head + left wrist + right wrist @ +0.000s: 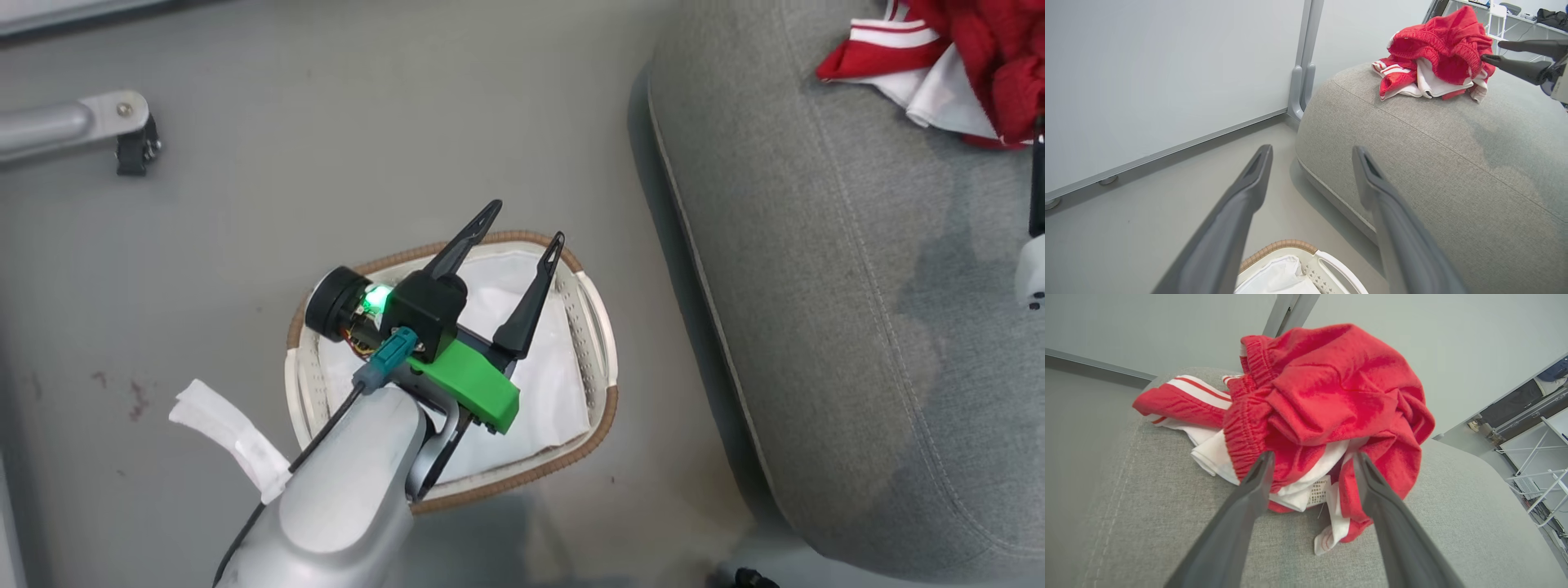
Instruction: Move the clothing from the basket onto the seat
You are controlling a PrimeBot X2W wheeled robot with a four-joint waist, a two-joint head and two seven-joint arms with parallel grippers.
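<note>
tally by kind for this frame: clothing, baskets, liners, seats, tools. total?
Clothing heap: 1 (red and white; separate pieces can't be told apart)
Basket: 1
Liner: 1
Seat: 1
Tools: 2 (left tool, right tool)
Total: 6

Red clothing [1327, 396] heap on grey seat [1147, 522]

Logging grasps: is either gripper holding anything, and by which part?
Nothing. Left gripper open above the basket; right gripper open at the clothing on the seat.
</note>
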